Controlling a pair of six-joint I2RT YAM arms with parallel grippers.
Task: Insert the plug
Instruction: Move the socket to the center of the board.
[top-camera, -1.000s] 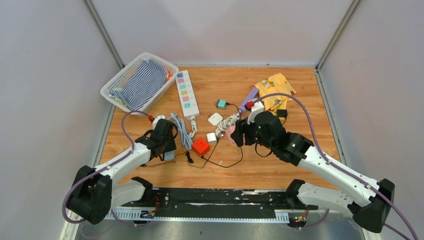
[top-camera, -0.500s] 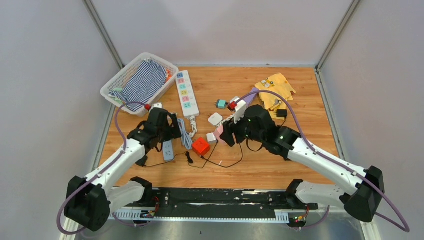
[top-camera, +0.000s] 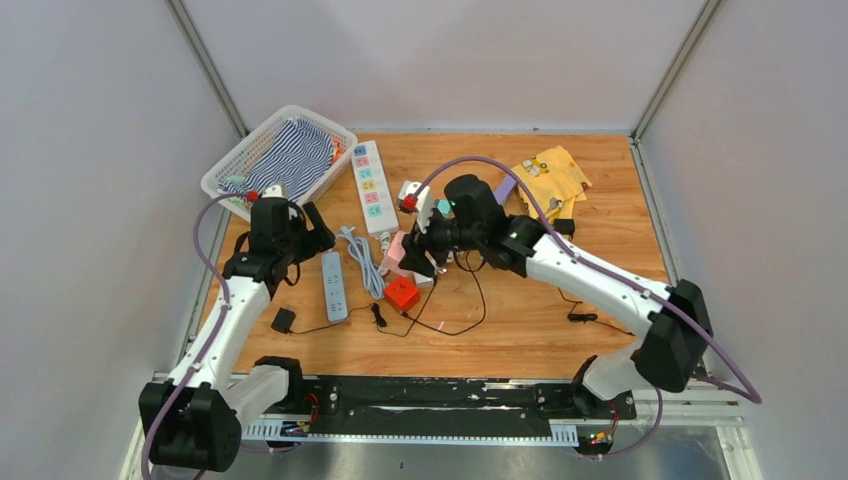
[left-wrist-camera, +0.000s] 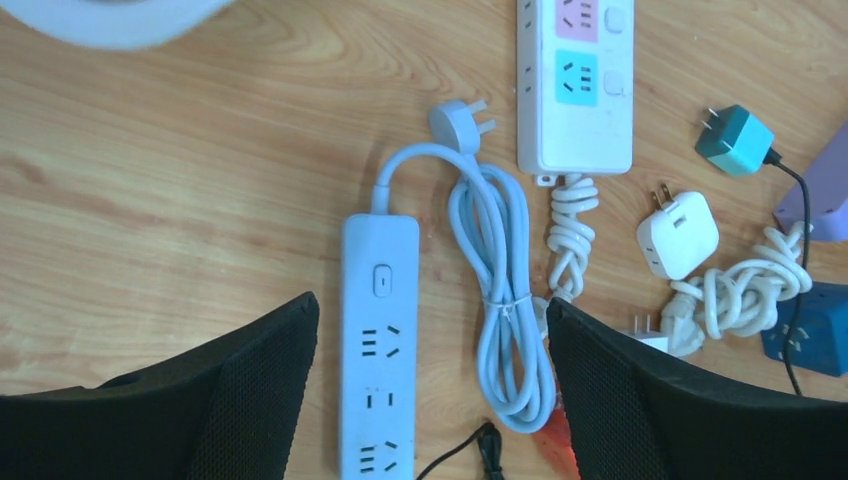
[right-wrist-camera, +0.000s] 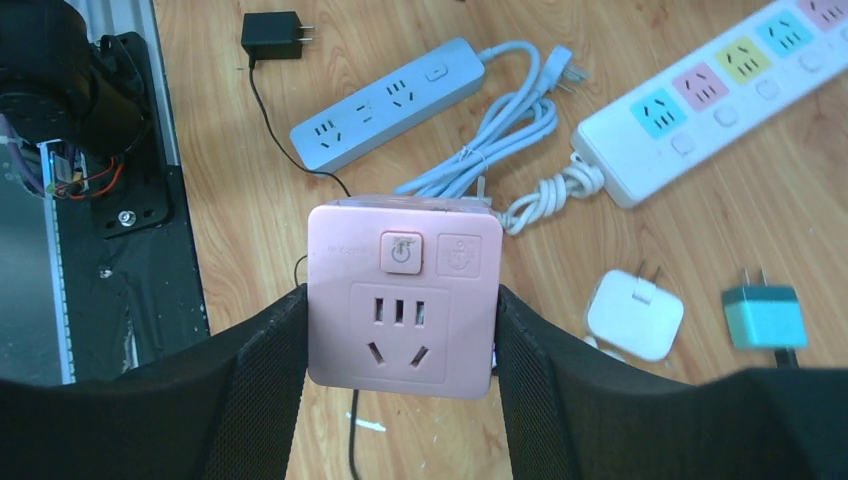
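Note:
My right gripper (top-camera: 412, 256) is shut on a pink cube socket (right-wrist-camera: 403, 295), which it holds above the table; the cube's face, with a three-pin outlet and a button, fills the right wrist view. In the top view the pink cube (top-camera: 397, 250) hangs just above a red cube (top-camera: 402, 293). A pale blue power strip (top-camera: 332, 285) lies flat to its left, its coiled cable (top-camera: 364, 262) beside it. My left gripper (top-camera: 303, 233) is open and empty, above the strip's far end (left-wrist-camera: 378, 340). The strip's own plug (left-wrist-camera: 458, 115) lies loose on the wood.
A white strip with coloured outlets (top-camera: 373, 186) lies at the back, next to a white basket (top-camera: 235, 165) of striped cloth. White (left-wrist-camera: 678, 235) and teal (left-wrist-camera: 735, 140) adapters, a black adapter (top-camera: 283, 320) with its thin cord and yellow cloth (top-camera: 548, 178) are scattered around.
My right arm has carried the pink cube to the left and farther back. My left arm has risen and moved back a little, uncovering more of the pale blue strip and the black adapter.

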